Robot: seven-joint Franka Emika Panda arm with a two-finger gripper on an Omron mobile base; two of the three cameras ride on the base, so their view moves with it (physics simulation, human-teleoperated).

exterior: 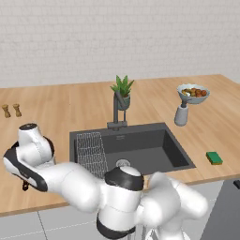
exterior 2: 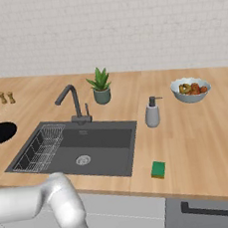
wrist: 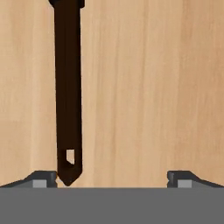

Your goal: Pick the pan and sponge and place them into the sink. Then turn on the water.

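**Gripper over pan handle, jaws wide apart**

In the hand view, the pan handle (wrist: 68, 87) runs as a long dark brown bar across the wooden counter (wrist: 153, 87). Its pointed end, with a small hanging hole, lies just beside the left fingertip (wrist: 41, 178). The handle sits toward the left side of the gap between the fingers, not at its middle. The gripper (wrist: 112, 179) is spread wide and grasps nothing; whether the left fingertip touches the handle end cannot be told.

In the right base view, the pan (exterior 2: 0, 133) lies as a black disc at the far left of the counter, left of the sink (exterior 2: 103, 137). The sink holds a wire rack (exterior 2: 37, 150) at its left side. The sponge (exterior 2: 158, 169) rests on the counter just right of the sink's front corner, well apart from the pan.
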